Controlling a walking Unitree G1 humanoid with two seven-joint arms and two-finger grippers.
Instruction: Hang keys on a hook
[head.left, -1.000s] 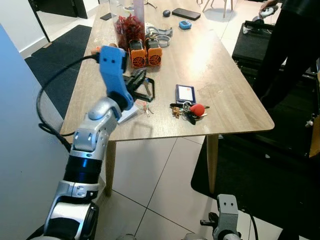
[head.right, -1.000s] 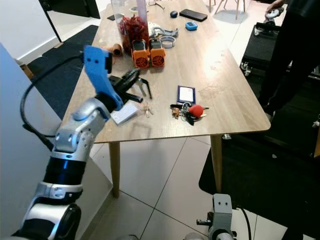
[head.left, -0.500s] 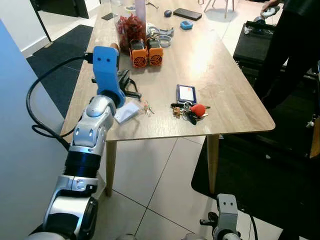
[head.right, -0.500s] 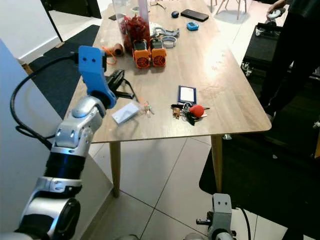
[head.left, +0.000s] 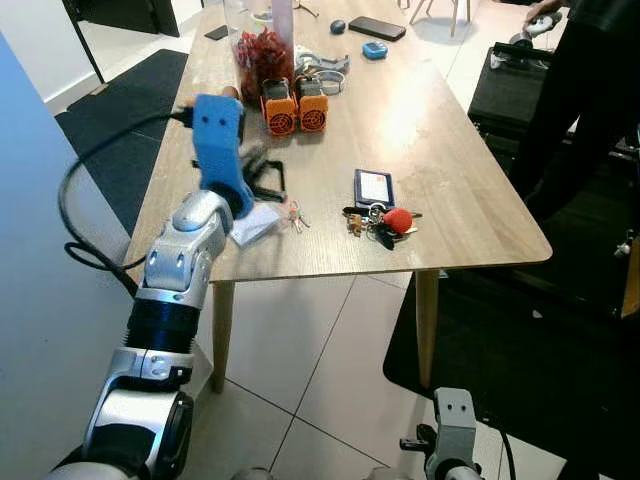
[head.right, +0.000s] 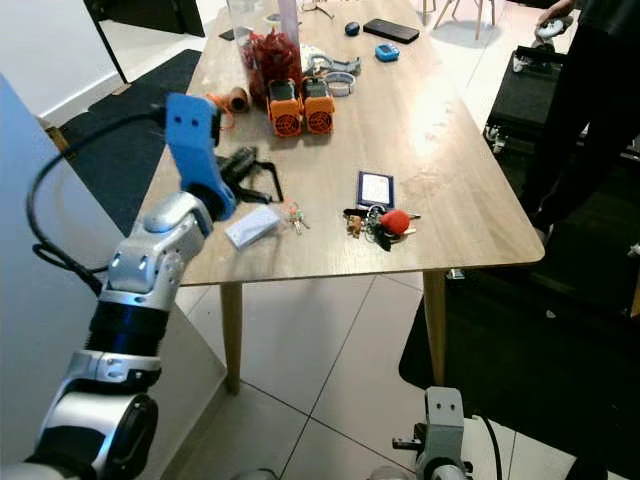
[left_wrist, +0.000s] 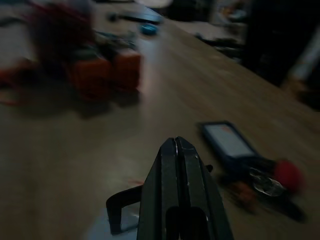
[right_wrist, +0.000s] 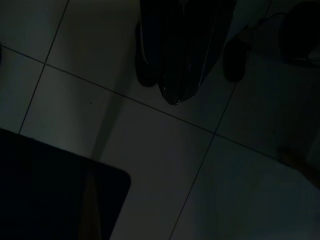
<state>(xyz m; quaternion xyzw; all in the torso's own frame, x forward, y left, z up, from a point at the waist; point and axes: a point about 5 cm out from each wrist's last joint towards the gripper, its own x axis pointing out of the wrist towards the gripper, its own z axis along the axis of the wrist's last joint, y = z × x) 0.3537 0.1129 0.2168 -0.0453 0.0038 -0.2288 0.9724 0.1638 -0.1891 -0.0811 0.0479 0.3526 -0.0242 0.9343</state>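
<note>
Left wrist view: left gripper (left_wrist: 176, 145), two black fingers pressed together & empty, is hovering over the long wooden table (head.left: 440, 130), lower centre of frame. Bunch of metal keys w/ red round fob (head.left: 382, 222) is lying mid-frame near table's front edge. Step: approaching keys; next needs fingers parting. Right gripper (right_wrist: 175, 95) is hanging idle, looks closed.

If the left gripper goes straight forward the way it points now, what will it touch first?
Probably bare wood of the table: the left gripper, fingers closed, points between the orange blocks and the blue card holder. Depth is unclear in this blurred view.
</note>
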